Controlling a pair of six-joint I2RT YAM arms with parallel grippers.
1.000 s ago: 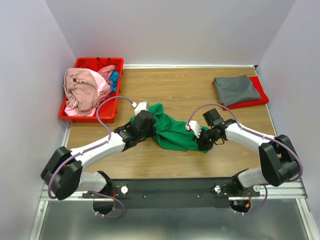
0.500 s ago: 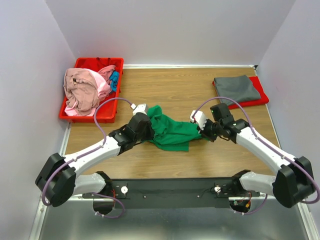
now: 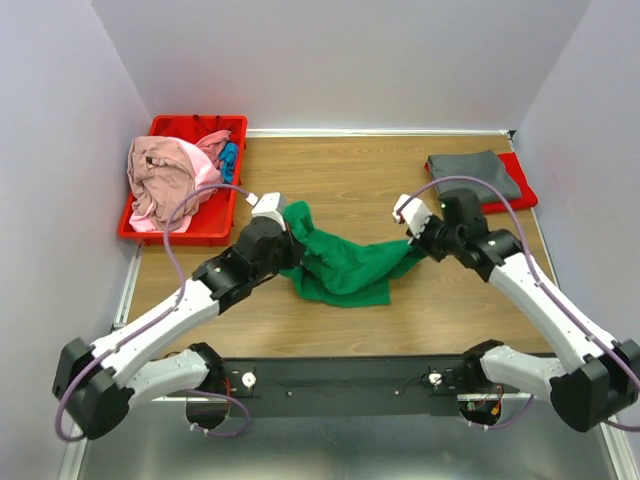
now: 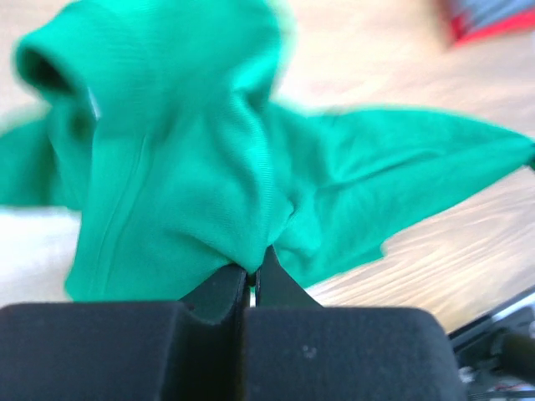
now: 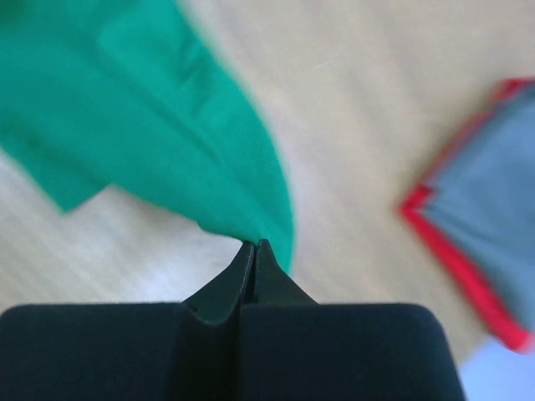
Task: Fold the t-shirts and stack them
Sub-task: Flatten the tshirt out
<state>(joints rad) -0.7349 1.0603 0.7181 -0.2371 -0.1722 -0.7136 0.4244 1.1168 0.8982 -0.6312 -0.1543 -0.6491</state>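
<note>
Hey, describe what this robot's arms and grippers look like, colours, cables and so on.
Both the left arm and right arm have white tubular links between bulky black joints. A lilac cable loops along each, ending at a white block near the wrist. The left gripper and right gripper are matte black, with broad bodies tapering to thin tips.

L claw [image 4: 251, 271] & R claw [image 5: 255, 245] both pinched tight, arms stretched fwd, well apart.
</note>
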